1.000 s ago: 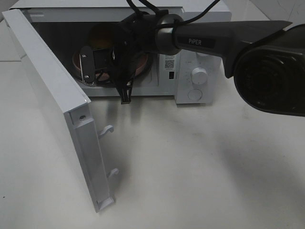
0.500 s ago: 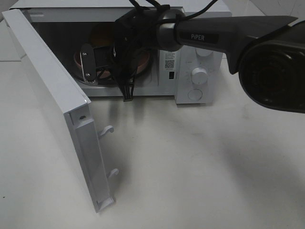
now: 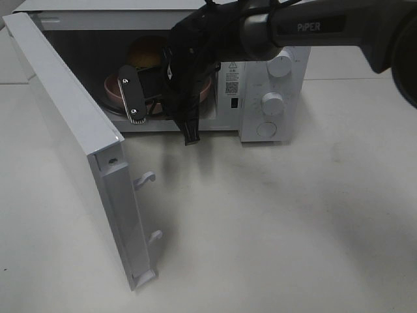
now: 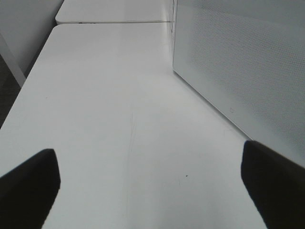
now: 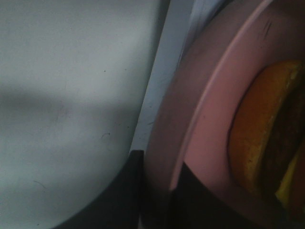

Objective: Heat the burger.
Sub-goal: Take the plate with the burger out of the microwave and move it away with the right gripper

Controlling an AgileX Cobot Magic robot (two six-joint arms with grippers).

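Observation:
The burger (image 3: 146, 52) sits on a pink round plate (image 3: 112, 88) inside the open microwave (image 3: 270, 72); only its brown bun shows behind my right arm. My right gripper (image 3: 161, 114) is at the oven's opening. In the right wrist view the plate's rim (image 5: 209, 119) runs down between the dark fingers of the gripper (image 5: 157, 200), which looks shut on it, with the burger (image 5: 257, 143) beside. My left gripper (image 4: 152, 191) is open and empty over bare table, and does not show in the exterior high view.
The microwave door (image 3: 71, 130) stands swung wide towards the front left, its latch hooks (image 3: 148, 177) sticking out. Two knobs (image 3: 272, 103) are on the right panel. The grey mesh outer face of the door stands to the right of my left gripper.
My right arm has shifted to the right and its wrist has turned at the oven's opening. More of the burger's bun now shows behind it.

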